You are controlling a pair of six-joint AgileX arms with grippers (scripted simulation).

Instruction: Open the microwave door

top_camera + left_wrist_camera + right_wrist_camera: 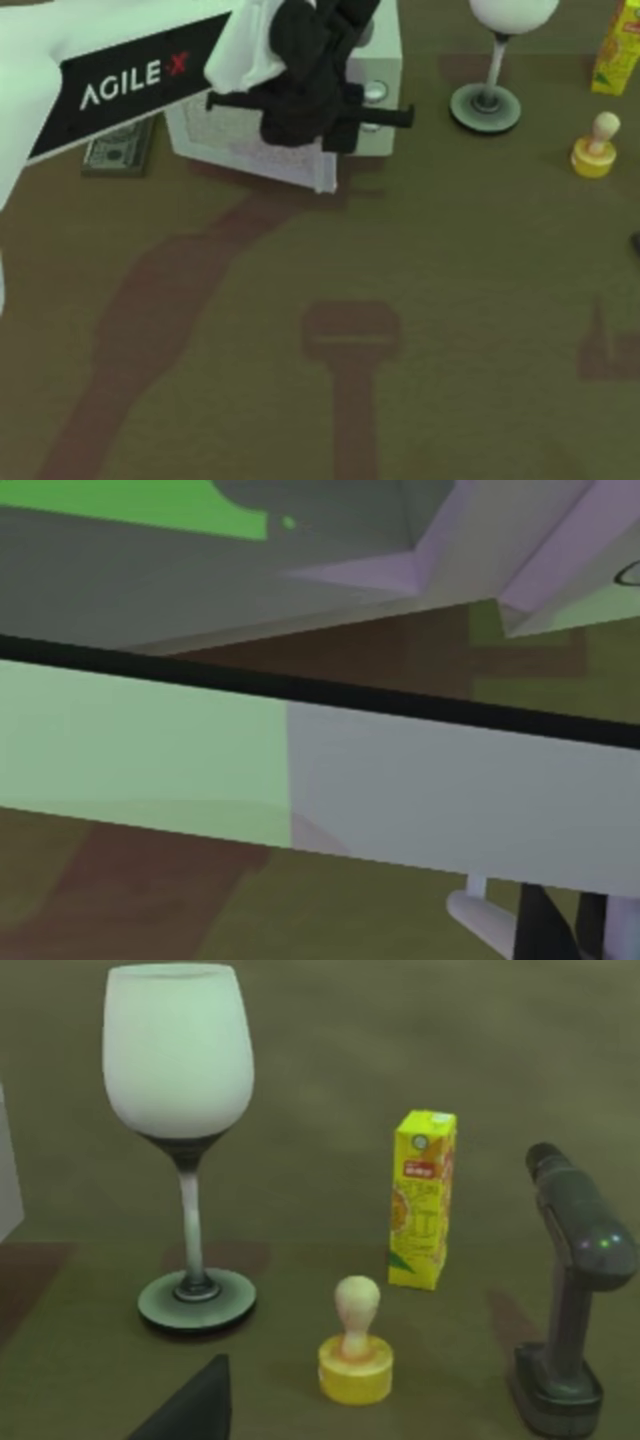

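Observation:
The pale microwave [384, 55] stands at the table's back, left of centre, with a silver knob [375, 92] on its front right. Its door [240, 138], with the speckled mesh window, is swung a little way out from the body. In the left wrist view the door's top edge [400, 790] runs across, and the oven cavity [330, 540] shows behind it. My left gripper [328, 140] reaches down over the door's free edge. Its black fingers [540, 930] are shut on the thin handle bar [490, 918]. My right gripper [636, 242] is parked at the table's right edge.
A big wine glass [488, 70] stands right of the microwave, a yellow juice carton [616, 55] at the back right, and a yellow stamp [596, 148] in front of it. Banknotes [118, 150] lie left of the microwave. A grey drill [575, 1260] stands by the right arm.

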